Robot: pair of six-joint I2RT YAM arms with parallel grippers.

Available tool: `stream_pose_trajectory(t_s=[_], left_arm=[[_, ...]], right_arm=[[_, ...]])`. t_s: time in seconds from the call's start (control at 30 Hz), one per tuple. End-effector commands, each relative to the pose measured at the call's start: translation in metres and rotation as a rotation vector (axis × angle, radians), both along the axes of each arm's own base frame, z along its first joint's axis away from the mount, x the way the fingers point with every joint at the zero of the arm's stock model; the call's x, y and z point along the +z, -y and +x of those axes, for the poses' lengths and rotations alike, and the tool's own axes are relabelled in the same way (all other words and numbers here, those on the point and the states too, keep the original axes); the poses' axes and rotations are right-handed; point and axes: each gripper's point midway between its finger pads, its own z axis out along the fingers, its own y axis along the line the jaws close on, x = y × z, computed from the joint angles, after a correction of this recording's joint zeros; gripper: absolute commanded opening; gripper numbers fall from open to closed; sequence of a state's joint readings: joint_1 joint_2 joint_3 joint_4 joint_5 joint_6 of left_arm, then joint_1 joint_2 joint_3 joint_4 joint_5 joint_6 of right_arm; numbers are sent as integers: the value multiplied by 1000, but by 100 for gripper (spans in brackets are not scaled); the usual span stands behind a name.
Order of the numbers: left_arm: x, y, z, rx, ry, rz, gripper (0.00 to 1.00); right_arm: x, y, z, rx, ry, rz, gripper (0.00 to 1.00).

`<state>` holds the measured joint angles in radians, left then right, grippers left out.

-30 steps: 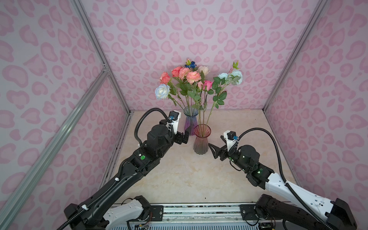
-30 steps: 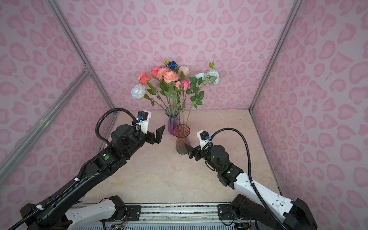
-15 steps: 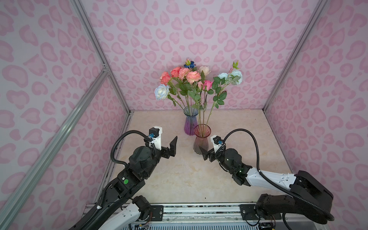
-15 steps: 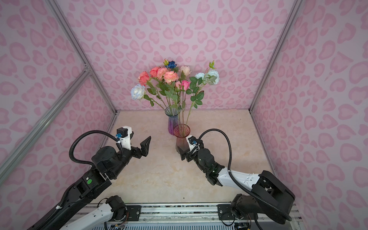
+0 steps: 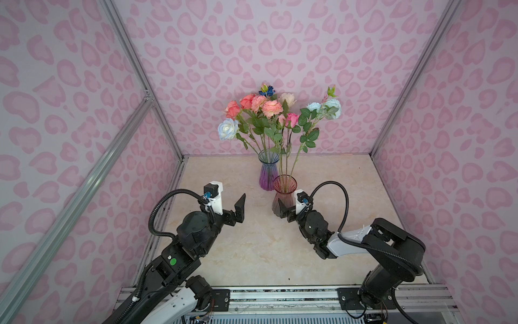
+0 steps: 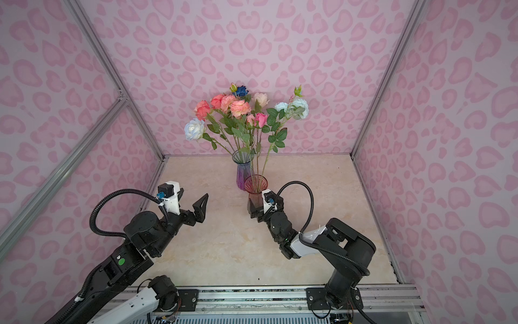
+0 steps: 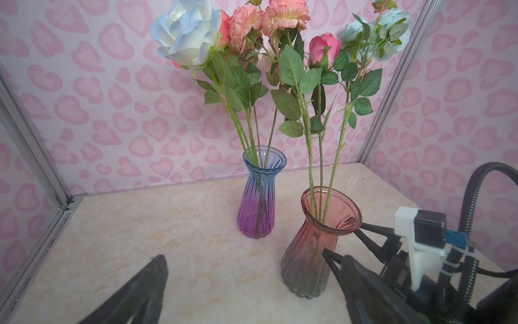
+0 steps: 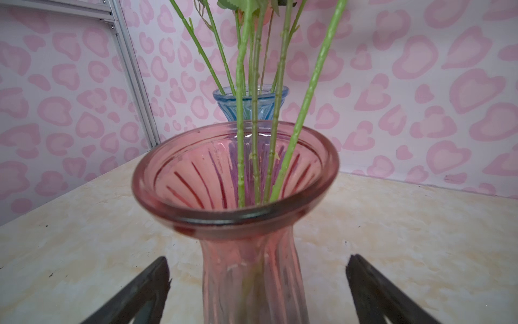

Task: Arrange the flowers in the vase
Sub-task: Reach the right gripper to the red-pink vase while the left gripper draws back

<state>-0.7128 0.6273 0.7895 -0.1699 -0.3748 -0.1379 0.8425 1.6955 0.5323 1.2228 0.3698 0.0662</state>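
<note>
The flowers (image 5: 263, 105) stand in two glass vases at the back of the table. Coral, cream, dark blue and white-blue (image 7: 187, 30) heads rise from the blue-purple vase (image 5: 268, 174). A pink rose (image 5: 291, 119) and pale blue roses (image 5: 330, 108) stand in the pink vase (image 5: 284, 190) in front of it. My right gripper (image 8: 258, 259) is open, and its jaws stand either side of the pink vase's neck (image 8: 249, 266) without touching it. My left gripper (image 5: 231, 206) is open and empty, in the air left of both vases.
The marble tabletop (image 5: 252, 252) is walled in by pink heart-patterned panels on three sides. A metal rail (image 5: 280, 297) carrying both arm bases runs along the front edge. The right arm's cable loop (image 5: 343, 196) arches just right of the pink vase.
My left gripper has drawn back from the blue-purple vase toward the front left. The right arm has folded back, and its gripper has slid left, closer to the pink vase. The flowers stay put.
</note>
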Motion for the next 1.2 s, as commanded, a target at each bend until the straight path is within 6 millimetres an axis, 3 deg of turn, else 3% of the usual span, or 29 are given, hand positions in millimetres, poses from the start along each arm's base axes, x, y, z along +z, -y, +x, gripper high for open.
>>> stream_pose_trajectory(t_s=[0.0,0.3,1.17], left_arm=[[3,-3,1,15,16,1,97],[-2,-2,3,21,8,15,97],[-4,-1,4,21,11,25,97]], right_arm=[[14,4,8,-66,73,37,99],[-4,-2,19,-95,78,15,99],[-29,19,33,-195,37,-14,97]])
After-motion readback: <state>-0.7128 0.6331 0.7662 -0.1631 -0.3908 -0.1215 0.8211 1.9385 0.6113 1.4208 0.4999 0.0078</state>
